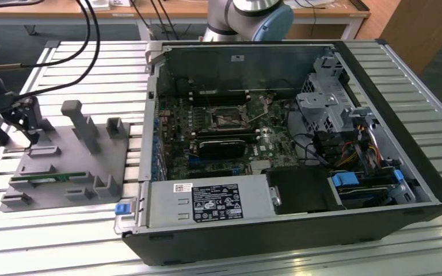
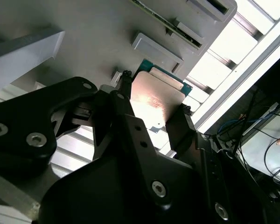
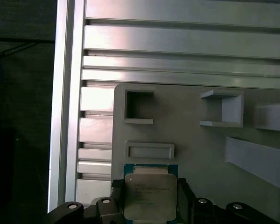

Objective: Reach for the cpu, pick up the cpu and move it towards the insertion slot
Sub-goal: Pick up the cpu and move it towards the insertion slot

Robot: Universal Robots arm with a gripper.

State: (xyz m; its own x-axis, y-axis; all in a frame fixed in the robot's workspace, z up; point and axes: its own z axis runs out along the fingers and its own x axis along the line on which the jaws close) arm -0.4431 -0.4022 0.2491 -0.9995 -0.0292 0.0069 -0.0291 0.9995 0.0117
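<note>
The cpu (image 3: pixel 148 195), a silvery square chip with a teal-green rim, lies between my two black fingertips in both wrist views. One finger (image 2: pixel 124 86) presses one edge and the other finger (image 2: pixel 184 112) the opposite edge, so my gripper (image 2: pixel 154 97) is shut on the cpu (image 2: pixel 155 95). The chip hangs just above the grey fixture plate (image 3: pixel 186 140). In the exterior view my gripper (image 1: pixel 27 137) stands at the plate's far-left end. The insertion slot (image 1: pixel 227 119), a small square socket with a metal frame, sits on the motherboard inside the open computer case.
The grey plate (image 1: pixel 75 167) carries upright holders and a green memory stick (image 1: pixel 41 179). The open black case (image 1: pixel 374 190) lies to the exterior view's right, with a black cooler block (image 1: pixel 219 148), cables and drive cages. Black cables hang above my gripper.
</note>
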